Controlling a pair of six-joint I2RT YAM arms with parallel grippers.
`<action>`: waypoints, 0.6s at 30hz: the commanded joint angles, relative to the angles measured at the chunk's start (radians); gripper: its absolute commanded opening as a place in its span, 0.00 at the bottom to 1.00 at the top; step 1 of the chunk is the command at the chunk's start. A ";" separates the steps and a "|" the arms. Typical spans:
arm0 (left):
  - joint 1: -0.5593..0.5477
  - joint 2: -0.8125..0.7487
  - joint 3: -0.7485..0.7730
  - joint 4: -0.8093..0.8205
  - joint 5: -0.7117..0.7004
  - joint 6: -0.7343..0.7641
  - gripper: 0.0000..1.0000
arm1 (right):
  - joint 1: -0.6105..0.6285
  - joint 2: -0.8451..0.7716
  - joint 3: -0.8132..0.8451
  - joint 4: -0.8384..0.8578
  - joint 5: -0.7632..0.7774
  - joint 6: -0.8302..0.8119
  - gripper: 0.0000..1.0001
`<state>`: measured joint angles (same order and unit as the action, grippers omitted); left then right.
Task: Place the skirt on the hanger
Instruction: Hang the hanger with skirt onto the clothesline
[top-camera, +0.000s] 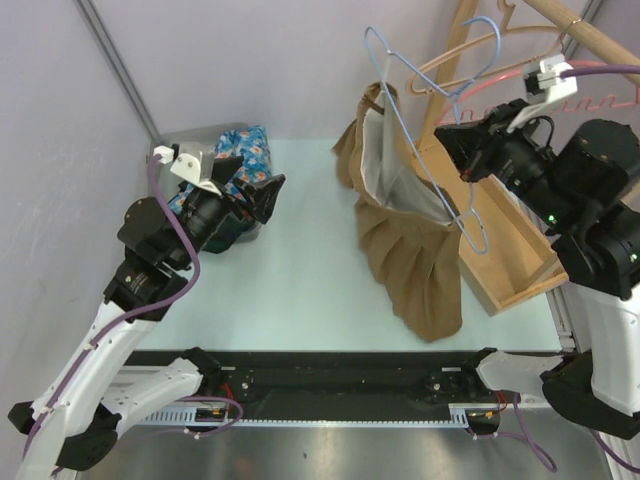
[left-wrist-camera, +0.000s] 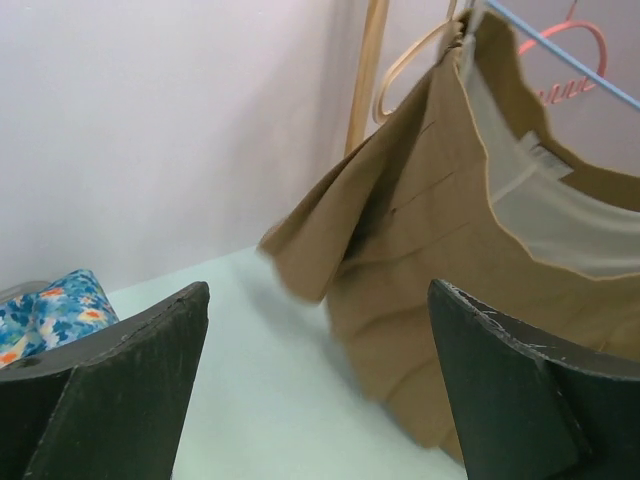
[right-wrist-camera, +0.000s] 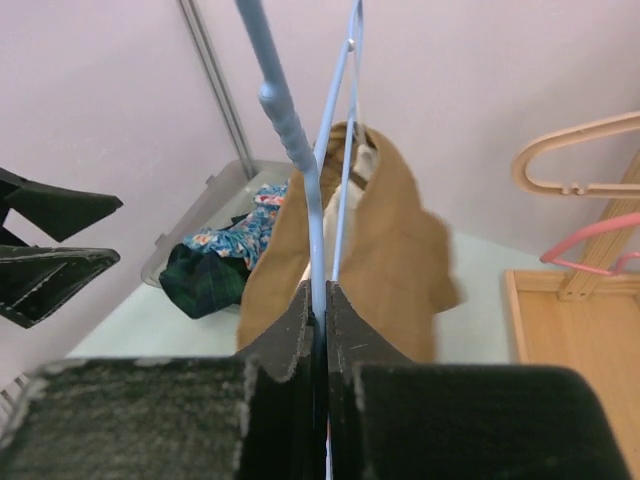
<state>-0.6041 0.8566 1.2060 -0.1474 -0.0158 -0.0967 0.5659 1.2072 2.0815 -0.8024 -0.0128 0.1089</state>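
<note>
A brown pleated skirt (top-camera: 405, 250) with a pale lining hangs from a light-blue wire hanger (top-camera: 420, 150), its waistband hanging by a thin loop from the hanger's frame. My right gripper (top-camera: 462, 150) is shut on the hanger's shoulder wire, just below the hook, and holds it tilted above the table. The right wrist view shows the blue hanger (right-wrist-camera: 290, 130) pinched between the fingers of that gripper (right-wrist-camera: 318, 295), with the skirt (right-wrist-camera: 395, 250) beyond. My left gripper (top-camera: 260, 185) stands open and empty to the left of the skirt, apart from it. In its wrist view the skirt (left-wrist-camera: 450, 250) hangs beyond the wide-open left gripper (left-wrist-camera: 320, 290).
A grey bin (top-camera: 190, 135) at the back left holds a floral cloth (top-camera: 250, 150) and a dark green garment (right-wrist-camera: 200, 280). A wooden rack (top-camera: 510, 250) at the right carries a pink hanger (top-camera: 590, 95) and a beige hanger (top-camera: 470, 50). Walls close in the back and left.
</note>
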 joint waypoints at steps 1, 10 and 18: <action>0.001 -0.016 0.006 -0.003 -0.039 0.009 0.93 | -0.003 -0.076 0.008 -0.018 -0.005 0.064 0.00; 0.001 -0.007 -0.003 0.017 -0.004 0.012 0.94 | -0.004 -0.291 -0.295 -0.153 -0.095 0.135 0.00; 0.001 0.007 -0.019 0.034 0.031 -0.017 0.94 | -0.004 -0.420 -0.471 -0.184 0.247 0.316 0.00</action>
<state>-0.6041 0.8600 1.1984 -0.1474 -0.0219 -0.0978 0.5613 0.8539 1.6432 -1.0660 0.0090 0.2996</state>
